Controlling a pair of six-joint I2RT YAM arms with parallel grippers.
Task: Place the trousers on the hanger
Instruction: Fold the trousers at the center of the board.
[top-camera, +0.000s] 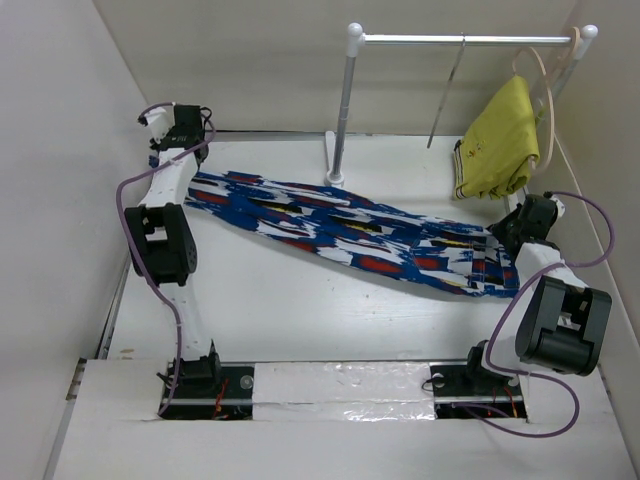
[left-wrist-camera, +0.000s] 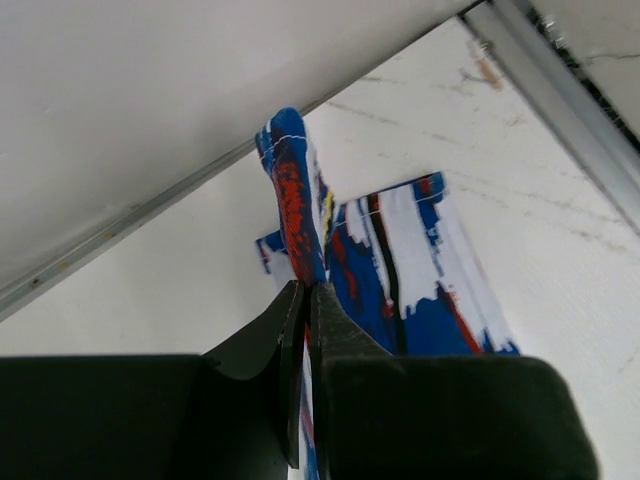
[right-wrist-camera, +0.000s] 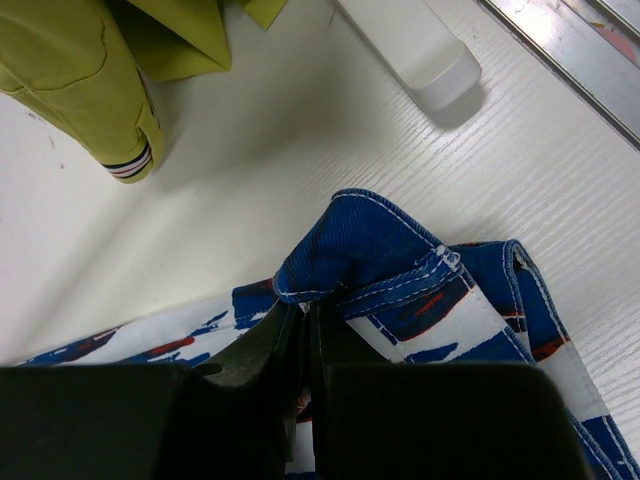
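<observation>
Trousers (top-camera: 350, 230) lay stretched diagonally on worktop (top-camera: 270, 300), one end far left, the other near right. Left claw (left-wrist-camera: 305, 292) was clamped on a raised fold at the left end, arm reaching far forward. Right claw (right-wrist-camera: 300, 312) was clamped on the right-end hem, arm bent back, elbow near base. Hanger (top-camera: 447, 95) hung on rail (top-camera: 440, 40) behind, apart from trousers.

The trousers (top-camera: 350, 232) are stretching from the far left corner to the right edge. The hanger (top-camera: 447, 92) is hanging from the rail (top-camera: 420, 40).
</observation>
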